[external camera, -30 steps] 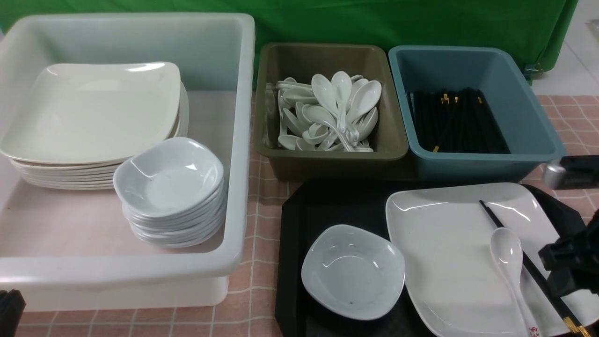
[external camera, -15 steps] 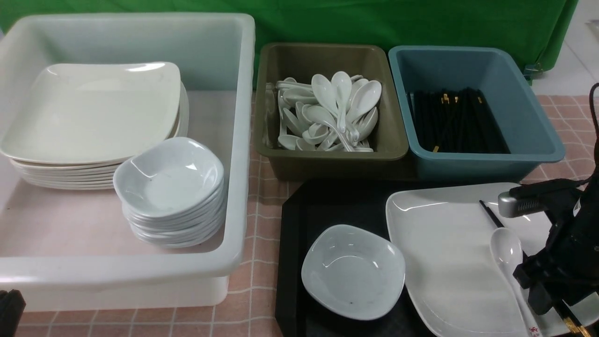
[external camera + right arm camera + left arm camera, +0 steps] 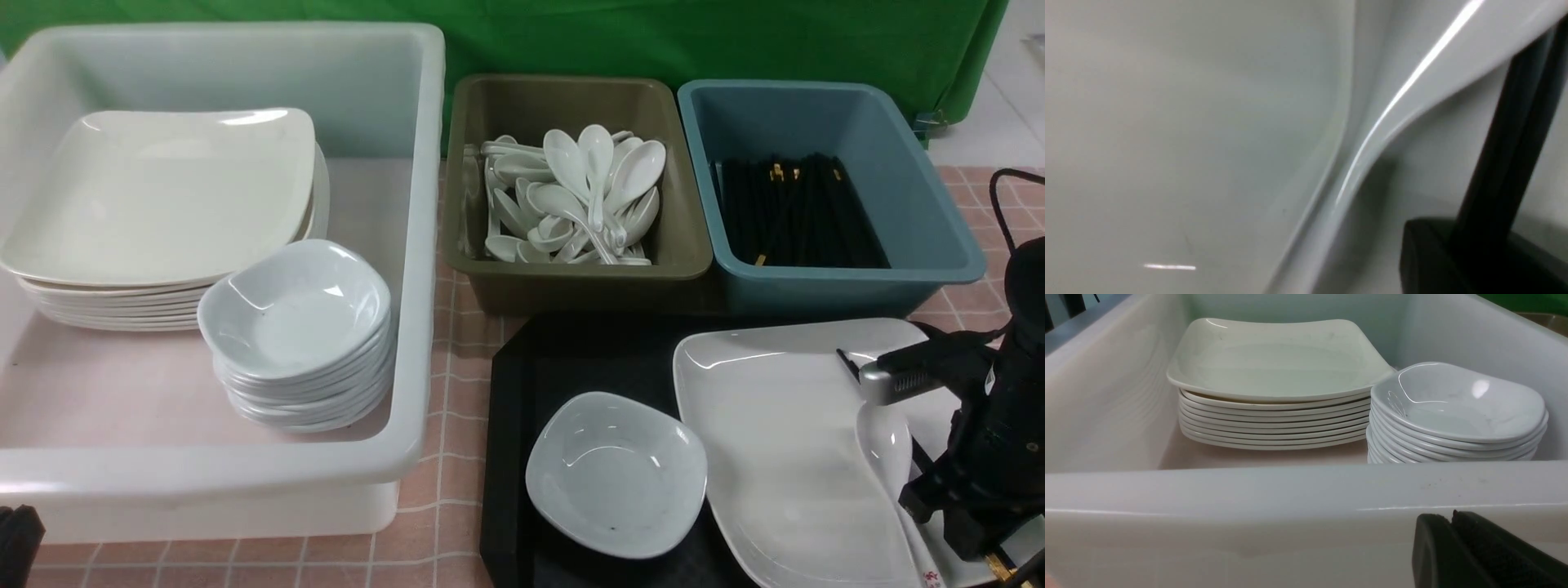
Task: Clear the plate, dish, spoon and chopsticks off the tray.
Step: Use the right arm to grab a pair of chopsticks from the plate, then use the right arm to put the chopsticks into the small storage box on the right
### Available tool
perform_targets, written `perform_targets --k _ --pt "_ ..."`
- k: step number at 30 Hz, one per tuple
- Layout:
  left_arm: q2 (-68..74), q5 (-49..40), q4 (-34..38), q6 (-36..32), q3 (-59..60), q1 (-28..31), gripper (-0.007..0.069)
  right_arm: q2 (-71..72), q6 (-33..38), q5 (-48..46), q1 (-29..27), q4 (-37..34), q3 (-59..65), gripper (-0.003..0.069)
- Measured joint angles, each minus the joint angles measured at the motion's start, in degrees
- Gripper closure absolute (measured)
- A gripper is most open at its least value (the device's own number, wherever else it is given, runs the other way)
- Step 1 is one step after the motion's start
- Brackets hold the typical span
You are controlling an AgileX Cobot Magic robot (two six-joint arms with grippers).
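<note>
Since a second before, the right gripper [image 3: 967, 535] had been brought in from the right edge and lowered over the right part of the plate [image 3: 775, 425]. The handle of the spoon [image 3: 886, 437] and most of the chopsticks [image 3: 1515, 134] were thereby covered in the front view. Nothing else was seen to have shifted.

In the right wrist view the chopsticks were seen running down against one black finger [image 3: 1445, 253]. The other finger showed on their right side, but whether the jaws were closed on them could not be told.

The plate lay on the right half of the tray [image 3: 522, 392], with spoon and chopsticks on it. The dish [image 3: 616, 474] sat on the tray just beside the plate's left edge.

The left gripper [image 3: 1451, 547] was held low outside the near wall of the white tub [image 3: 416, 245], its fingers pressed together with nothing between them. Inside that tub stacked plates [image 3: 163, 196] and stacked dishes [image 3: 298, 310] were kept. Behind the tray, loose spoons [image 3: 588, 188] were heaped in the olive tub [image 3: 482, 204] and black sticks [image 3: 800, 212] lay in the blue tub [image 3: 922, 180].
</note>
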State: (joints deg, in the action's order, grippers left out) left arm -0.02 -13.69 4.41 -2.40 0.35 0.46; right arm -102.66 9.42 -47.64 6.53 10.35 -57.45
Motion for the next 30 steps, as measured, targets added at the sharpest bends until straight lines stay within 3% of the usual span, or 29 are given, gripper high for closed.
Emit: perform_targets --k 13,17,18,19,20,23,25,30 --pt "0.0 0.0 0.0 0.0 0.0 0.0 0.0603 11.72 -2.12 -10.29 0.0 0.11 -10.38 0.0484" --pt "0.0 0.0 0.0 0.0 0.0 0.0 0.0603 15.8 -6.96 -0.92 0.0 0.11 -14.03 0.0484" --pt "0.0 0.0 0.0 0.0 0.0 0.0 0.0603 16.82 -10.19 8.55 0.0 0.11 -15.13 0.0484" --pt "0.0 0.0 0.0 0.0 0.0 0.0 0.0603 16.96 -10.58 9.68 0.0 0.11 -15.29 0.0484" --pt "0.0 0.0 0.0 0.0 0.0 0.0 0.0603 16.98 -13.82 20.46 0.0 0.11 -15.58 0.0484" --pt "0.0 0.0 0.0 0.0 0.0 0.0 0.0603 14.84 -18.48 34.39 0.0 0.0 -16.04 0.0484" --pt "0.0 0.0 0.0 0.0 0.0 0.0 0.0603 11.48 -21.27 40.15 0.0 0.0 -17.43 0.0484" --pt "0.0 0.0 0.0 0.0 0.0 0.0 0.0603 -0.53 -22.78 42.32 0.0 0.0 -24.58 0.0484"
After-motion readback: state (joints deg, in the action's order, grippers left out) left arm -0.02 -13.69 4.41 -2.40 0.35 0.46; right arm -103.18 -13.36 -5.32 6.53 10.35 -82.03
